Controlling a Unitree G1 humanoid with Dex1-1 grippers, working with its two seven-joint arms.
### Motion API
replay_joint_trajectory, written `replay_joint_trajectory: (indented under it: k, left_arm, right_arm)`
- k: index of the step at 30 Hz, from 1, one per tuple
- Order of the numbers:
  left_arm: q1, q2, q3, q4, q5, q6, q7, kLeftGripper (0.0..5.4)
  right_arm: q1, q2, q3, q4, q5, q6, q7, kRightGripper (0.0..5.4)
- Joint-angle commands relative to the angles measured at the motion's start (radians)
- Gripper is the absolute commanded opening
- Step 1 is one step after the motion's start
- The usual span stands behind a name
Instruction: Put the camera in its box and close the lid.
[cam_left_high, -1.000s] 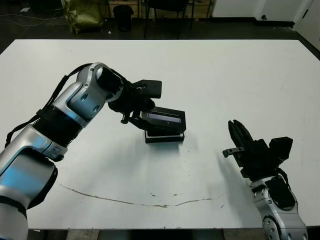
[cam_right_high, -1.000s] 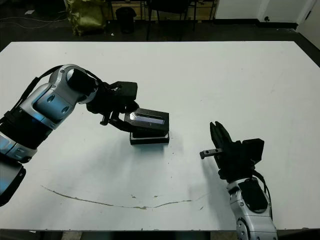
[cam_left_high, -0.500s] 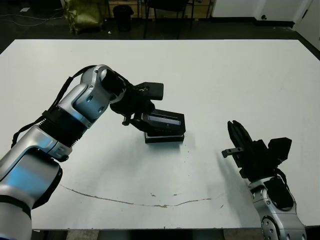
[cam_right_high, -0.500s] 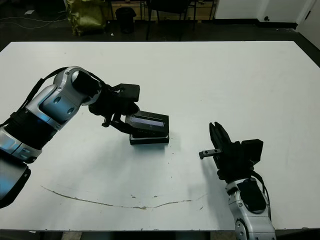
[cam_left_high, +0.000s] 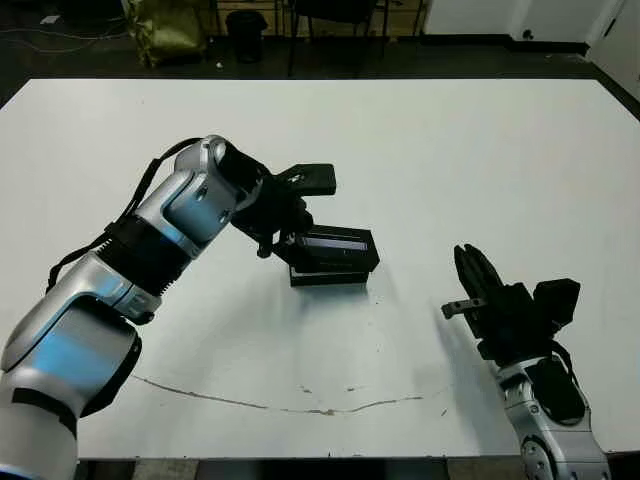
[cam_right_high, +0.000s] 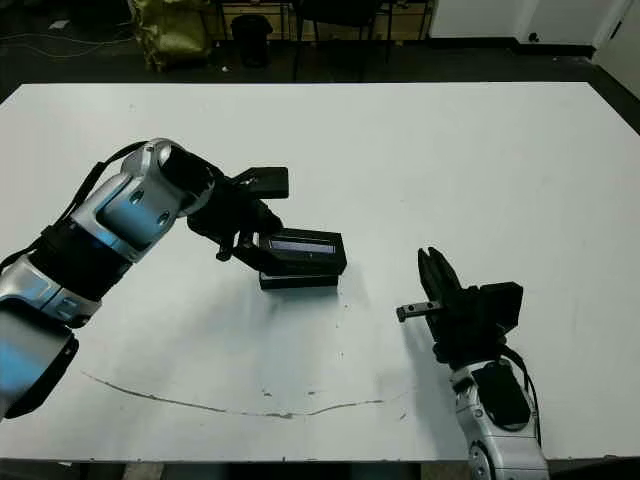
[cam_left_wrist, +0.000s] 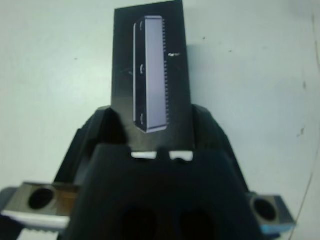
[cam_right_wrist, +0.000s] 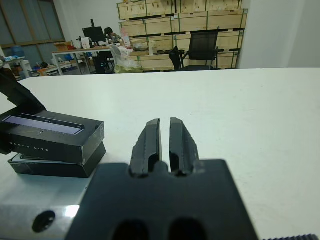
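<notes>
One lid (cam_left_high: 335, 245), one box (cam_left_high: 328, 275), two tools, one table (cam_left_high: 450, 150)

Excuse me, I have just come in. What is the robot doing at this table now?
The left gripper is holding the lid by one end, just above the box, which sits on the white table. The lid lies nearly level over the box and is not fully seated. The camera cannot be seen. The right gripper, fingers shut and empty, rests apart to the side.
</notes>
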Motion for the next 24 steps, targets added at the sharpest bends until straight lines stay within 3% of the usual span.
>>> replay_joint_trajectory:
  k: [1,24]
  left_arm:
    - [-0.013,0.0,-0.007,-0.005,0.003,0.026,0.012,2.45]
    - [-0.01,0.005,-0.034,-0.022,0.024,-0.031,0.028,2.45]
  right_arm:
    - [0.014,-0.003,0.002,0.005,-0.012,0.014,-0.008,0.0]
    - [0.022,0.004,0.007,0.004,-0.01,0.018,-0.018,0.0]
